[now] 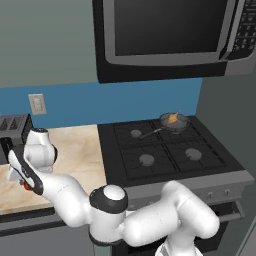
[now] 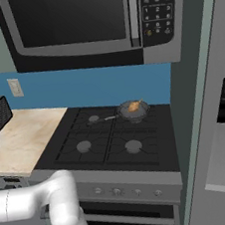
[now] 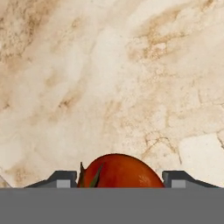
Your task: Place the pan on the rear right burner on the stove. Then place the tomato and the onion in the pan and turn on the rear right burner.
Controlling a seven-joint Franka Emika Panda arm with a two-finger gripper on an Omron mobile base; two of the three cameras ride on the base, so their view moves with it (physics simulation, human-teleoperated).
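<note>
On the marbled beige counter (image 1: pixel 80 150) left of the stove (image 1: pixel 165 150), the gripper (image 3: pixel 118 183) hung low over the tomato (image 3: pixel 119 171), its fingertips (image 3: pixel 61 178) closed against it on either side, gripping it. A toaster (image 1: pixel 15 127) stood at the back wall near a wall outlet (image 1: pixel 37 104), close behind the arm. Well apart, the pan (image 1: pixel 174 121) sat on the rear right burner (image 2: pixel 134 112) with the onion (image 1: pixel 172 118) inside, under the microwave (image 1: pixel 170 35); a refrigerator (image 2: pixel 221 120) flanked the stove's right.
</note>
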